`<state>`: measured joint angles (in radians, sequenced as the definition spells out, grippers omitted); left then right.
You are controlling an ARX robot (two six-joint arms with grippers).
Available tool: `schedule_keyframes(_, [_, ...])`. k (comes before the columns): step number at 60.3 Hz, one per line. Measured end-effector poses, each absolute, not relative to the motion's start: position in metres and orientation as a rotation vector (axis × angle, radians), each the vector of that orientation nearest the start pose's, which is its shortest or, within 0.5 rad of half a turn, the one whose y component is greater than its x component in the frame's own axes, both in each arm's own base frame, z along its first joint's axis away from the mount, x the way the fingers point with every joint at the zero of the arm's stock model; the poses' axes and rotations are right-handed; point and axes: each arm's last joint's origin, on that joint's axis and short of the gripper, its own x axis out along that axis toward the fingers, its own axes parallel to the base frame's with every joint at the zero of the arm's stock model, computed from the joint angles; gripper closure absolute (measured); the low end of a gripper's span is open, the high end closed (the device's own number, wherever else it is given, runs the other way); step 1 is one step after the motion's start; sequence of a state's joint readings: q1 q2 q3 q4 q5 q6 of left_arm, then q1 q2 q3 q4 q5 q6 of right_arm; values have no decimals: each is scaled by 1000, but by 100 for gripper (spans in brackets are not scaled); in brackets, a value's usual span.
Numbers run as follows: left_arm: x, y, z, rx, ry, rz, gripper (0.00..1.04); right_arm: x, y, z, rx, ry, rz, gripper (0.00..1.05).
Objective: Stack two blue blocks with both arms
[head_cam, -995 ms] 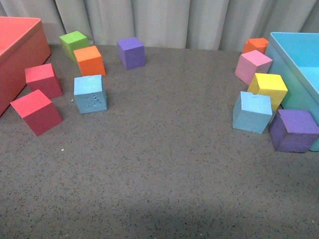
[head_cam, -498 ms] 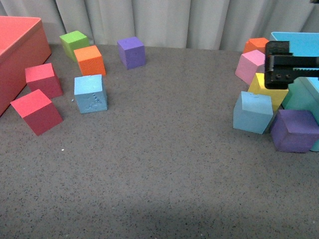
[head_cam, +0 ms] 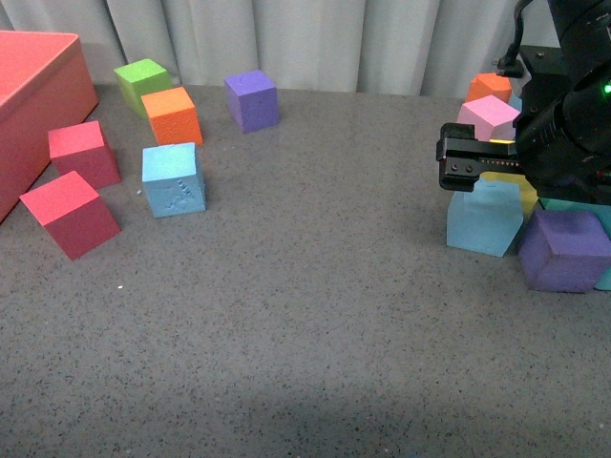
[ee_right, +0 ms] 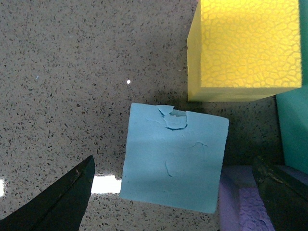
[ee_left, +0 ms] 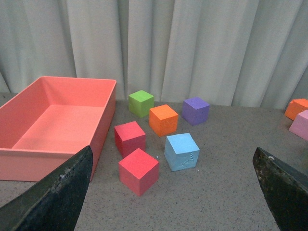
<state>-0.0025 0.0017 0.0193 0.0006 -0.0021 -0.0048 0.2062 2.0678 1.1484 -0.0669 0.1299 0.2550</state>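
Speckled grey tabletop [head_cam: 286, 343]; black right tool [ee_right: 172, 166], spread wide, hides top of matte sky-blue foam cube [head_cam: 482, 229]; left tool [ee_left: 172, 150] wide.

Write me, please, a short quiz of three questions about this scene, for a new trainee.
1. True or false: the right gripper hangs open over a blue block.
2. Which cube stands right beside that block? A green, B yellow, C red.
3. How many red cubes lie near the red bin?
Key: 1 true. 2 B, the yellow cube. 3 two.
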Motion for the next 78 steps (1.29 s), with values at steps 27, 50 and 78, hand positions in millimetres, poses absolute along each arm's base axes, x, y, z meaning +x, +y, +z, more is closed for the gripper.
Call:
schedule_keyframes(27, [97, 0, 170, -5, -18, 0, 7, 405, 80, 80, 80, 1028, -76, 10])
schedule_keyframes(50, [97, 0, 170, -5, -18, 0, 7, 416, 82, 69, 73, 1059, -82, 10])
schedule_keyframes(78, [97, 0, 170, -5, -18, 0, 7, 416, 82, 69, 77, 1069, -91, 56])
